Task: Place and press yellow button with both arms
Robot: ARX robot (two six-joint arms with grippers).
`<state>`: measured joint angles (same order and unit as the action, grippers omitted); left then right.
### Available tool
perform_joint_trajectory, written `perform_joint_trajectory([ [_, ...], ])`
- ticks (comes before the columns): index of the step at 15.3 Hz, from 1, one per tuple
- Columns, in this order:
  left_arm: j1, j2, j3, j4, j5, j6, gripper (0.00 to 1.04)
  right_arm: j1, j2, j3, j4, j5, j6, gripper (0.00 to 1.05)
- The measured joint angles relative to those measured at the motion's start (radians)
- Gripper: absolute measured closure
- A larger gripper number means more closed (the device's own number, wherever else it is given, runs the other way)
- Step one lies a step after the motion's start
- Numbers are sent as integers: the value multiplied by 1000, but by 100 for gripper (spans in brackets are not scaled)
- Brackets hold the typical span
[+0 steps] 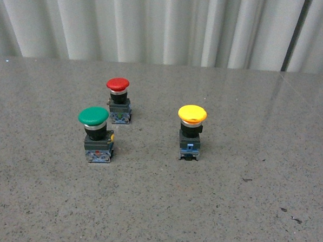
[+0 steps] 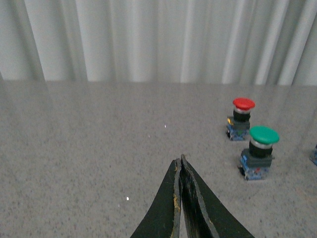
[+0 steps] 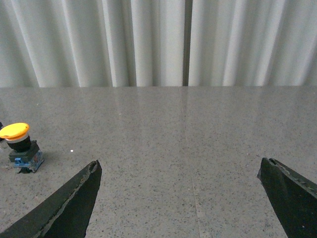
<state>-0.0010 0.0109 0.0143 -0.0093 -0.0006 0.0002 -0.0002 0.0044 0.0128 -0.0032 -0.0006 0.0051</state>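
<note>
The yellow button (image 1: 191, 132) stands upright on the grey speckled table (image 1: 243, 212), right of centre in the front view, yellow cap up over a dark base with blue clips. The right wrist view catches the yellow button (image 3: 19, 146) at its edge, well off to one side of my right gripper (image 3: 179, 166), which is open wide with bare table between its fingers. My left gripper (image 2: 180, 158) is shut with nothing in it, its tips pressed together above the table. Neither arm shows in the front view.
A green-capped button (image 1: 96, 134) (image 2: 259, 151) and a smaller red-capped button (image 1: 118, 100) (image 2: 241, 118) stand left of the yellow one. A pale pleated curtain (image 1: 156, 23) hangs behind the table's far edge.
</note>
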Motion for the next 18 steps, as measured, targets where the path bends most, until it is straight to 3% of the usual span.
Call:
perform_joint_trajectory([
  [2,0,0,0,9,0,1,103,0,0,0,-2,0,0,7],
  [3,0,0,0,3,0,0,98,0,0,0,0,0,0,7],
  [8,0,0,0,5,0,0,43,-4,3,2,-12,-13,4,7],
  [9,0,0,0,5,1,0,32,-32,90,29,-31,-132,40,7],
  [11,0,0,0,5,1,0,9,82,401,167,185,-183,77,7],
  [12,0,0,0,6,0,0,7,212,729,360,420,-121,72,7],
  [14,0,0,0,5,0,0,7,455,1416,739,449,-13,71,7],
  [18,0,0,0,5,0,0,7,521,1581,813,410,32,56,38],
])
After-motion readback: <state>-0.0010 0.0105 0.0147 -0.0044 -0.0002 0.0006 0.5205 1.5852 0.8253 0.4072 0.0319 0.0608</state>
